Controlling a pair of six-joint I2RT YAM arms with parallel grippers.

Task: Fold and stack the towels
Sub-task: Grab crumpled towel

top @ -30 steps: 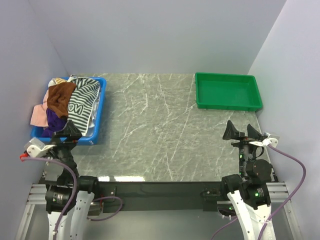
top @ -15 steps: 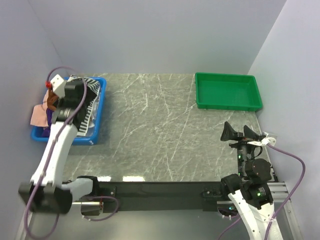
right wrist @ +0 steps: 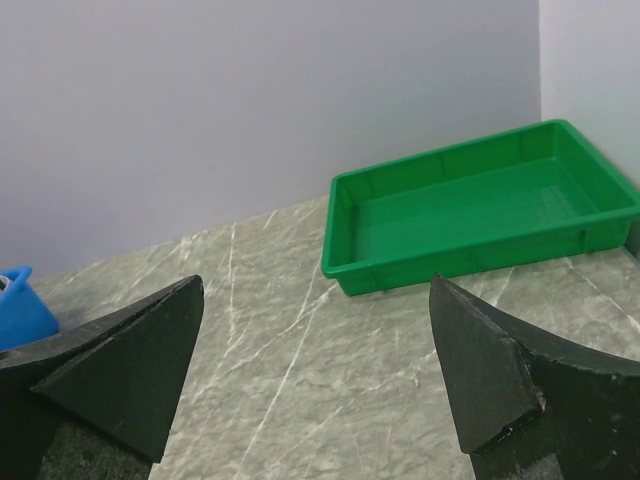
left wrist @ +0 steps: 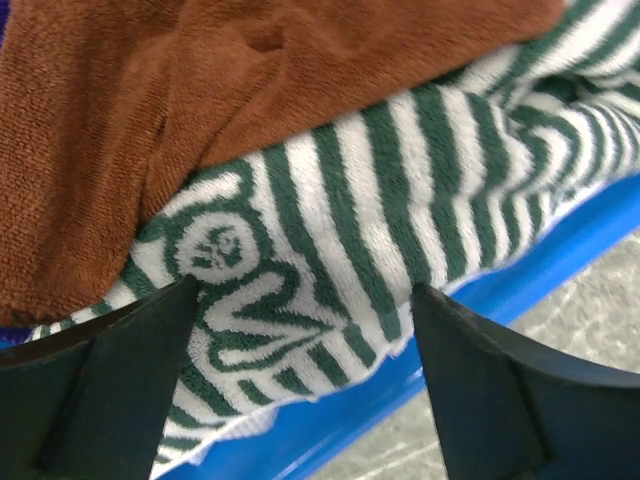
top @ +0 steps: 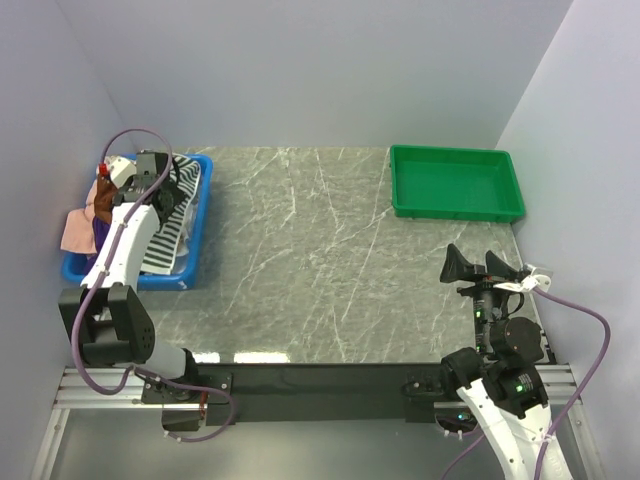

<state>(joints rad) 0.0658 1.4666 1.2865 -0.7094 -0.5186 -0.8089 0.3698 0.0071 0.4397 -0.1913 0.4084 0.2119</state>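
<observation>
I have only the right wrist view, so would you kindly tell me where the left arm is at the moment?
Observer: The left gripper is over the blue bin at the far left of the table.
Operator: Thank you. Is it holding a towel?
Observer: No. In the left wrist view its jaws stand open, close over a green-and-white striped towel.
Operator: What else is in that bin?
Observer: A brown towel lies partly over the striped one, and a pink towel hangs over the bin's left rim.
</observation>
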